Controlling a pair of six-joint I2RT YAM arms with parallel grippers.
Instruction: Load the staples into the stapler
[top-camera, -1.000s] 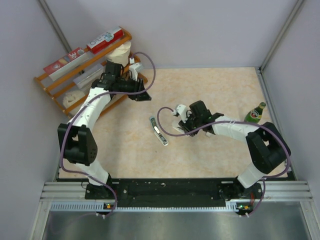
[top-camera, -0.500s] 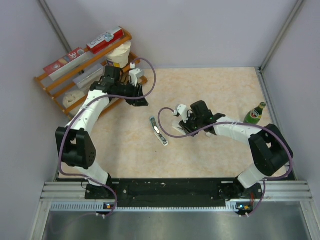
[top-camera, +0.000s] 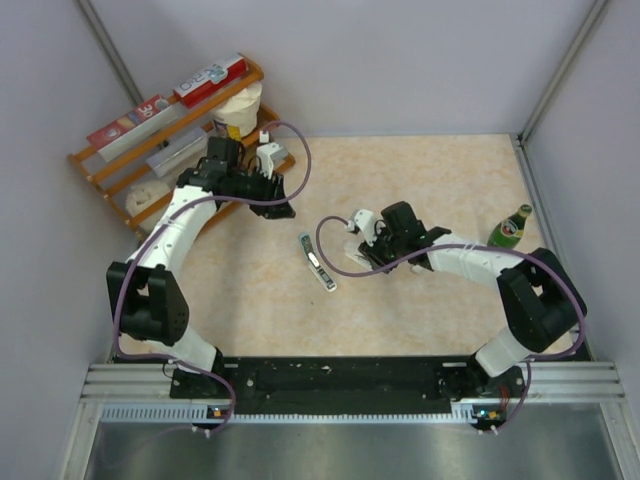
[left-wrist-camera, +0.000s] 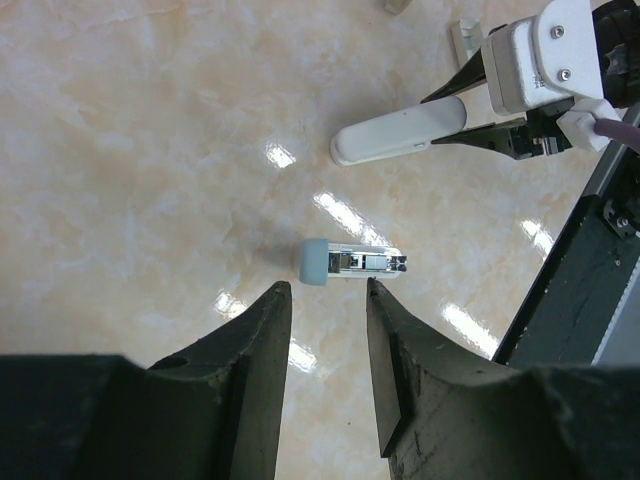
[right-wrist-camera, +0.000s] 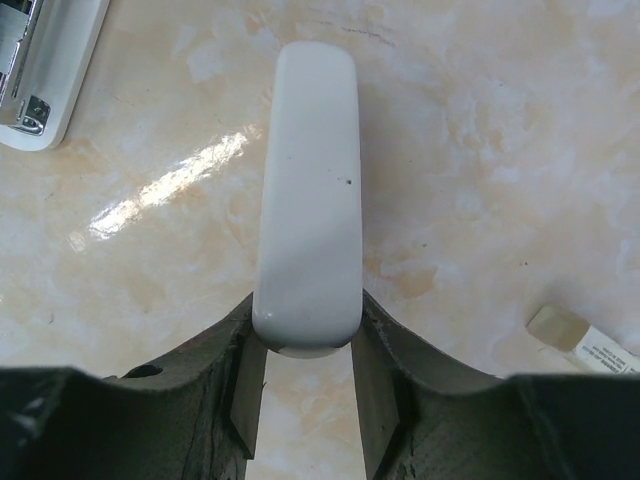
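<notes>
A small stapler (top-camera: 318, 262) with a pale blue end and an open metal channel lies on the table. It also shows in the left wrist view (left-wrist-camera: 352, 262), just beyond my left fingertips. My left gripper (top-camera: 280, 205) (left-wrist-camera: 322, 285) is open and empty above the table. My right gripper (top-camera: 366, 256) (right-wrist-camera: 305, 300) is opening around one end of a white oblong stapler (right-wrist-camera: 307, 180) (left-wrist-camera: 400, 130) that lies on the table. The staples (right-wrist-camera: 583, 342), a tiny whitish packet with a dark mark, lie on the table right of my right gripper.
A wooden shelf (top-camera: 165, 135) with boxes and a tub stands at the back left, close behind my left arm. A green bottle (top-camera: 512, 226) stands at the right wall. A black rail (top-camera: 350, 378) runs along the near edge.
My left gripper has moved away from the shelf, a little down and toward the small stapler. My right arm and the white stapler have hardly moved.
</notes>
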